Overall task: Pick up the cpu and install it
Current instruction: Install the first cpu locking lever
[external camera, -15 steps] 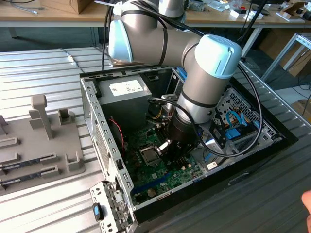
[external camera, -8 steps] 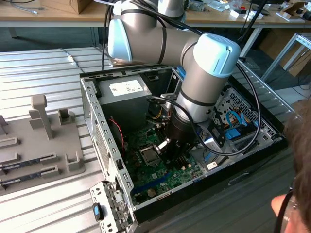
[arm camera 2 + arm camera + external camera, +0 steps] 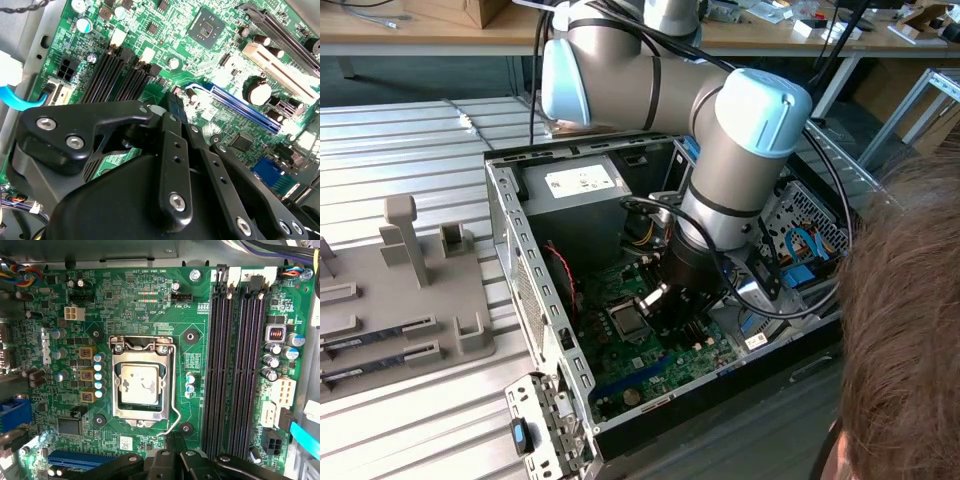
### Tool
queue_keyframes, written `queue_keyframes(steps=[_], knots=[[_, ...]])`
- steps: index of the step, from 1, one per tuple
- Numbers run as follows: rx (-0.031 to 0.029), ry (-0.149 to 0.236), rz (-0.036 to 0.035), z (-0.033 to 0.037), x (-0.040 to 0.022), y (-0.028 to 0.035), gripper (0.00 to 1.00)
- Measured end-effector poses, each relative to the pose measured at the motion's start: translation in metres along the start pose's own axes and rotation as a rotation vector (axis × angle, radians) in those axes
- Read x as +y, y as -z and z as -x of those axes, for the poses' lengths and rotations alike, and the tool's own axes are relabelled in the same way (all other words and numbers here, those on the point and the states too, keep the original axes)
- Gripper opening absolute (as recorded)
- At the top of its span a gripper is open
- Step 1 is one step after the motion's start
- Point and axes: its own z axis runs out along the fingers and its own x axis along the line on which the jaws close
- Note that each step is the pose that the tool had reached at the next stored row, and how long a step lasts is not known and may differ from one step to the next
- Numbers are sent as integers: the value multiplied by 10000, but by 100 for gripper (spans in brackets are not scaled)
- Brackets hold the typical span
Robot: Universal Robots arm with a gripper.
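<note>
Close under the wrist, the gripper (image 3: pixel 175 441) hangs low over the green board (image 3: pixel 125 295), jaws closed together on nothing, beside the hooked end of the wire lever (image 3: pixel 173 385). Just beyond it the cpu (image 3: pixel 141 384) lies flat in its socket. A metal frame (image 3: pixel 116 390) is folded over its edges, which I judge presses it onto the contacts, so it looks seated. Its top is a silvery-grey square blotched with darker patches. Farther off run four bare memory slots (image 3: pixel 240 365). Outside the open case (image 3: pixel 505 230), at the exterior view's left, sits a grey tray (image 3: pixel 380 290).
</note>
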Motion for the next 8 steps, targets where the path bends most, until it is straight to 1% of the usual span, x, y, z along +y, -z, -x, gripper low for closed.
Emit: queue_keyframes(steps=[4,5,8], knots=[[-2,2,12,-22,14,0,10],[-6,2,28,-39,18,-3,10],[-10,12,93,-45,19,-7,10]])
